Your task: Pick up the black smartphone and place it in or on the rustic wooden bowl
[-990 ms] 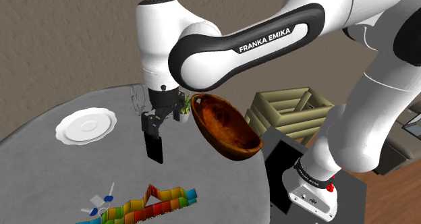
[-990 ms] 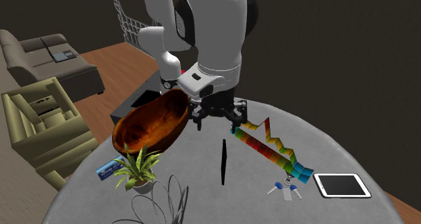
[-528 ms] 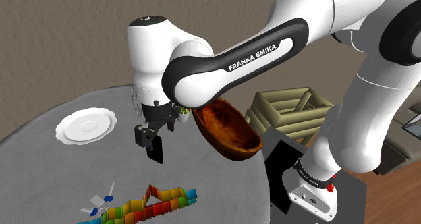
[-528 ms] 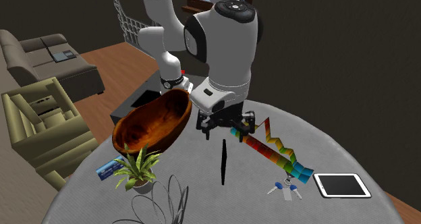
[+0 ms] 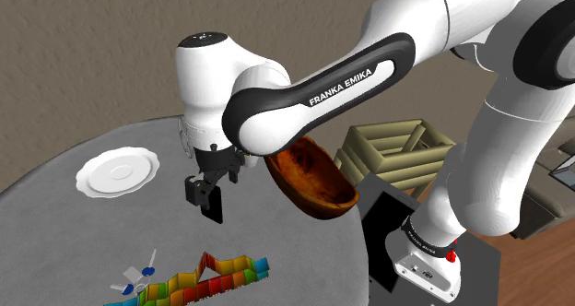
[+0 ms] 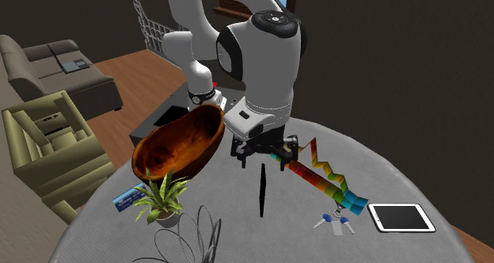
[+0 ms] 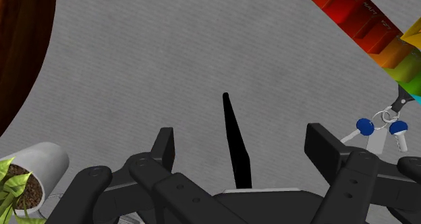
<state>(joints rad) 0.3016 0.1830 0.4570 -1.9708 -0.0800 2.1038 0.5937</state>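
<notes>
A round grey worktop (image 5: 55, 212) is seen, with the brown wooden bowl (image 6: 178, 146) tilted near its edge. The hand (image 6: 261, 152) is held wide just above the black smartphone (image 6: 261, 192), which is stood upright on its edge on the worktop, untouched by the fingers.

Gripper (image 5: 208, 186) poised directly over the upright black smartphone (image 5: 214, 207) on a grey table (image 5: 55, 203).
A tilted brown wooden bowl (image 5: 313, 177) sits to the smartphone's right, a white plate (image 5: 117, 172) to its left.
</notes>
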